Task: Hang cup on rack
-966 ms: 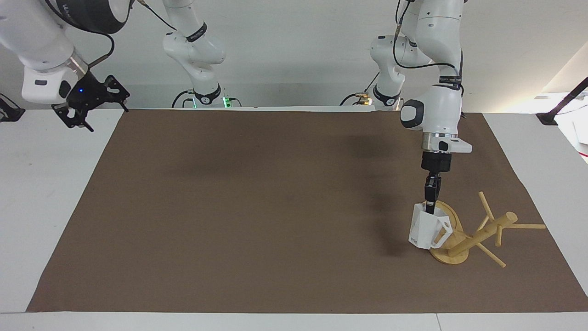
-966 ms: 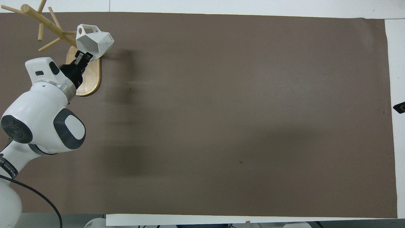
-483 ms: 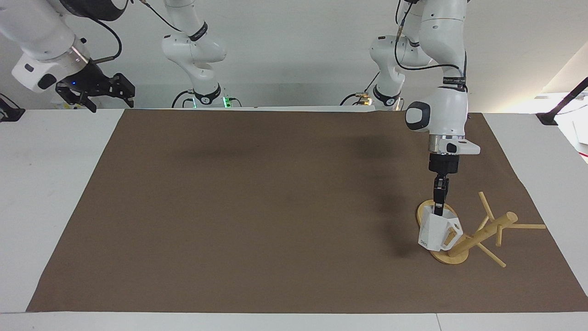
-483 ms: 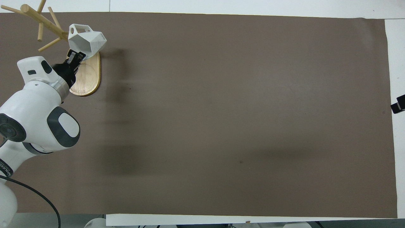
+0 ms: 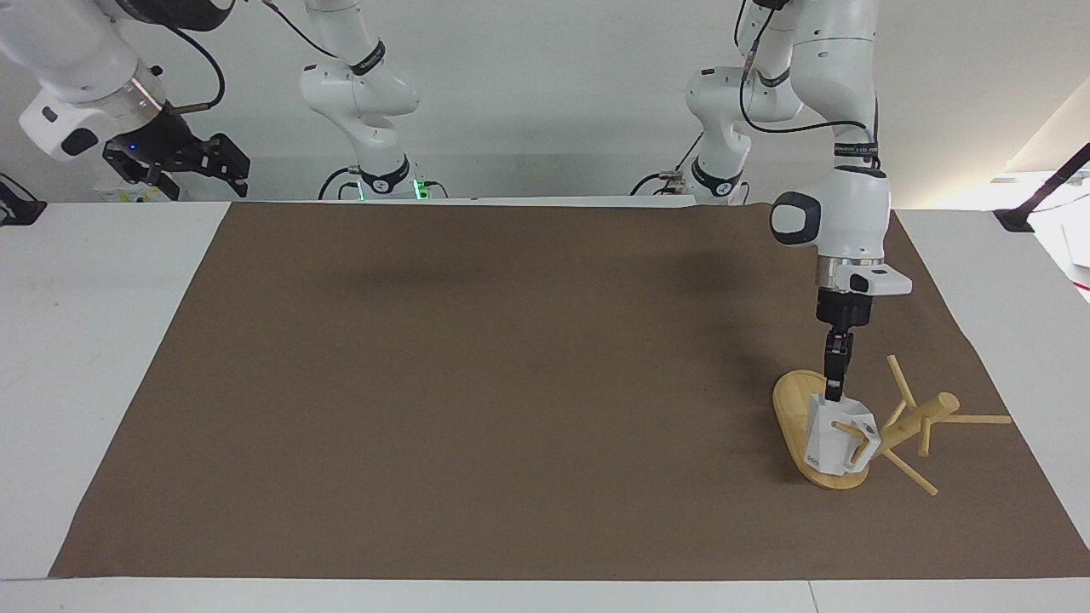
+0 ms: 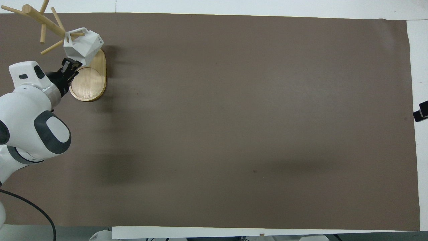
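The white faceted cup (image 5: 837, 440) hangs by its handle on a low peg (image 5: 848, 426) of the bamboo rack (image 5: 909, 425), above the rack's oval base (image 5: 796, 409). In the overhead view the peg (image 6: 77, 34) runs through the handle of the cup (image 6: 85, 46). My left gripper (image 5: 832, 392) points down at a slant at the cup's upper rim, and from overhead the left gripper (image 6: 71, 64) sits just beside the cup. My right gripper (image 5: 203, 174) waits open and raised off the mat at the right arm's end of the table.
A brown mat (image 5: 511, 383) covers most of the white table (image 5: 102, 340). The rack's other pegs (image 5: 979, 418) stick out toward the left arm's end. The right gripper's tip (image 6: 421, 114) shows at the mat's edge in the overhead view.
The left arm carried the cup sideways toward the rack's post and lowered it, so a peg now passes through the handle. The right gripper rose and then held still.
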Robot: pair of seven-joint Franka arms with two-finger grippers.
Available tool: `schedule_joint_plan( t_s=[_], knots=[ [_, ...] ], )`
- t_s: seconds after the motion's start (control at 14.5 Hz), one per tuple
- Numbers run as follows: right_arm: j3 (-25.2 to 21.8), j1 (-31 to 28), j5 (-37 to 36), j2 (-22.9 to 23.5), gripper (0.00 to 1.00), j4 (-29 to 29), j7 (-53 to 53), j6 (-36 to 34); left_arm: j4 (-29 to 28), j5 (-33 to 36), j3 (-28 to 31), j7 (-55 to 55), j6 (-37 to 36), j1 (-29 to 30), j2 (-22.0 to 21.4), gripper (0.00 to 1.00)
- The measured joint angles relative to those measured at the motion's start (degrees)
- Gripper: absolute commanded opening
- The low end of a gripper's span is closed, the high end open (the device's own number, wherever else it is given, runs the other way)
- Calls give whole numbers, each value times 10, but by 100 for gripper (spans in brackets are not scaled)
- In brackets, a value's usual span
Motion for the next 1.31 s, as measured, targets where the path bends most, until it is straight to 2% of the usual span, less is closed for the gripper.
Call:
schedule_joint_plan(
  t_s=[0.14, 0.48, 0.62, 0.83, 1.03, 1.31],
  knots=[
    [0, 0, 0, -1, 100, 0, 19, 0, 2, 0, 1, 6, -110, 25, -18, 99],
    [-1, 8, 2, -8, 100, -3, 44, 8, 11, 13, 3, 76, -309, 79, -86, 99],
    [-1, 10, 2, -8, 100, -4, 50, 9, 38, 76, 4, 86, -414, 98, -128, 99],
    [-1, 16, 4, -9, 100, -5, 66, 9, 123, 171, 0, 91, -595, 100, -167, 99],
    [-1, 16, 5, -9, 100, -11, 68, 9, 213, 224, -7, 174, -715, 91, -161, 99],
    [-3, 16, 6, -9, 100, -12, 68, 9, 320, 233, -8, 322, -832, 86, -117, 100]
  ],
)
